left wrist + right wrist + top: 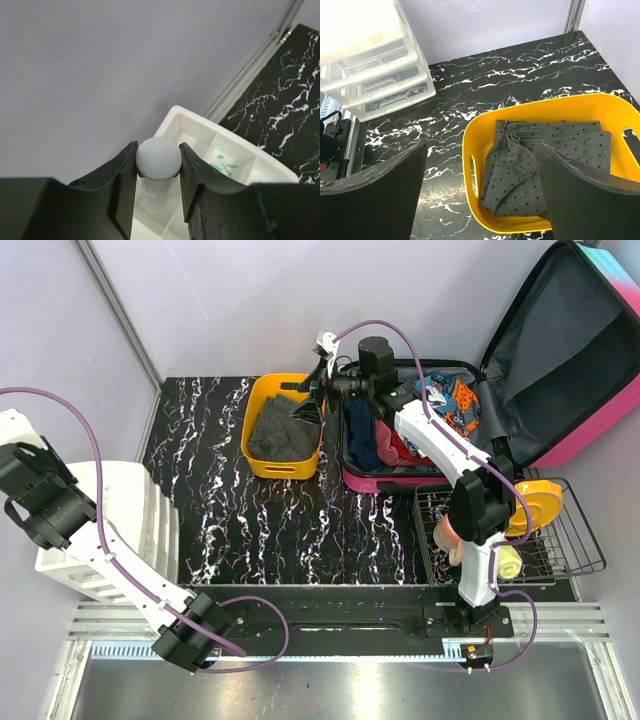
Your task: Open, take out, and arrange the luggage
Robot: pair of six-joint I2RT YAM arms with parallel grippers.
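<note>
Closest under the overhead camera, the right arm [432, 445] stretches far forward from its base with the wrist level. Its right gripper [308, 398] hangs over the right rim of the orange-yellow plastic bin [285, 468]. Just right of the bin lies the luggage [390, 483], a pink-and-teal hard-shell suitcase. It is open, with the lid leaned back at the wall and navy, red and patterned clothes inside. The left arm [110, 560] is folded to the far left above a white plastic drawer unit [150, 525], well apart from the suitcase.

From the left wrist, the left gripper [159, 150] is partly closed. Its fingers [125, 180] press on both sides of a small white bottle over a white divided tray [235, 155].

From the right wrist, the jaws stand wide and empty above a folded grey dotted cloth [540, 160] resting in the bin. That garment looks placed, so the step is likely fetching the next one. The gripper should rise clear of the rim first and swing right over the magenta edge. Then it should descend on one raised fold and pinch a single layer, so neighbouring clothes don't drag out.
</note>
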